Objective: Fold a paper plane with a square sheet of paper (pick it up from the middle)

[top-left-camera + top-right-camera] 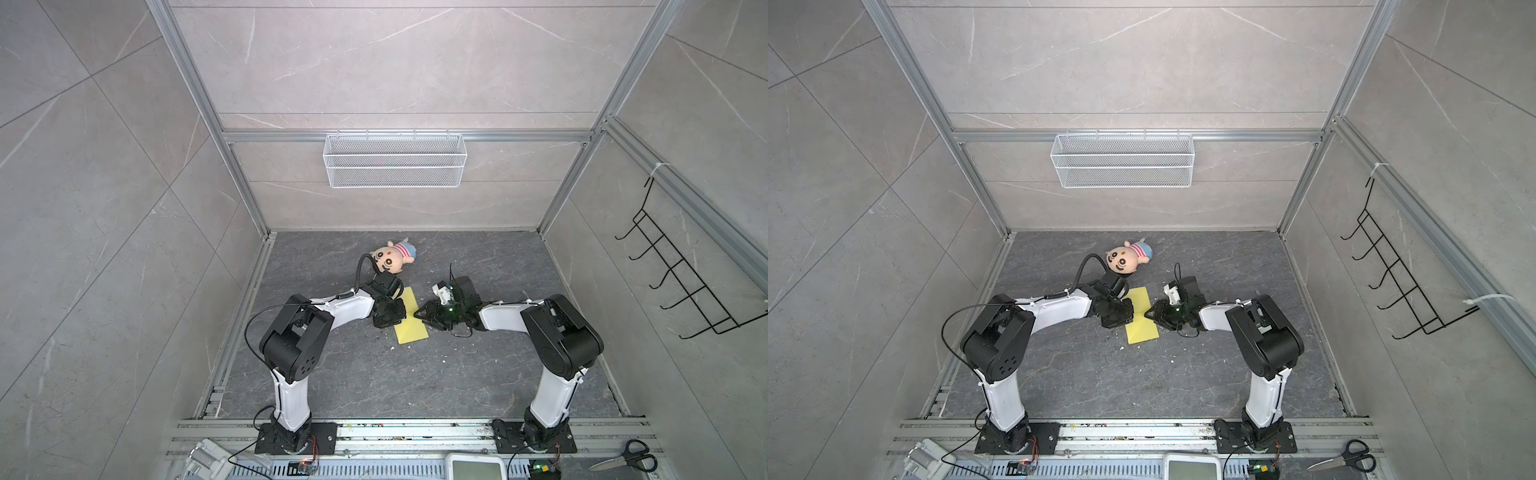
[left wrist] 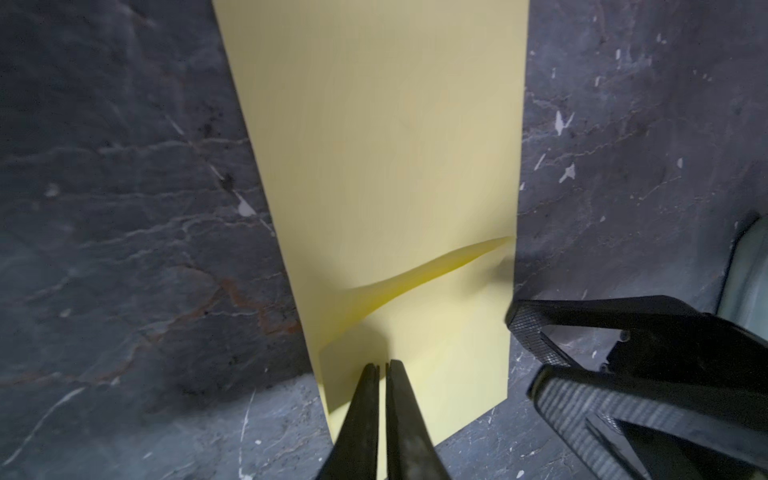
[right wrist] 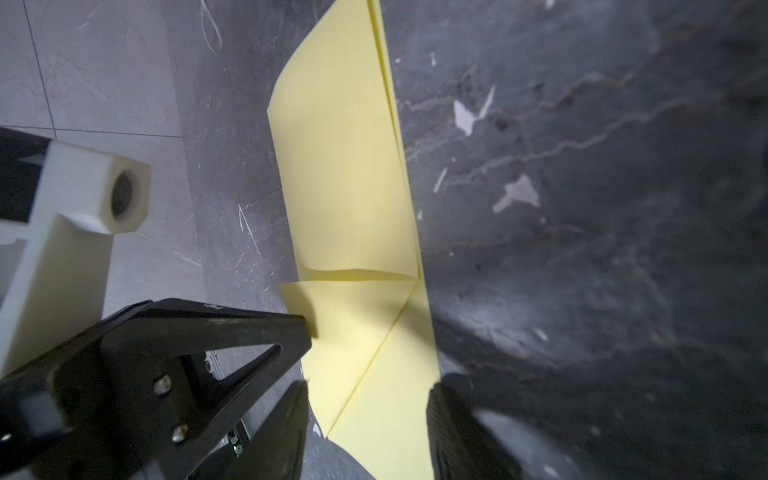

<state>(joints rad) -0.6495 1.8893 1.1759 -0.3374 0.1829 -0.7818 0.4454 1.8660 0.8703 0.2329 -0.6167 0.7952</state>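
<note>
2 grippers meet at the square sheet of paper [image 1: 412, 330], which lies folded into a narrow yellow strip on the dark table [image 1: 365, 382], near the plush doll [image 1: 390, 257]. Left gripper [image 2: 382, 368] is clamped tight at one long edge, possibly nipping a lifted layer, hard to say. Right gripper [image 3: 370, 384] stands spread, fingers apart at the opposite edge, holding nothing.

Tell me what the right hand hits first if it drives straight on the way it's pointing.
Most likely the folded yellow paper sheet: the right hand, fingers open, points down along it in the right wrist view. The shut left hand sits close beside that line, though depth is unclear.
</note>
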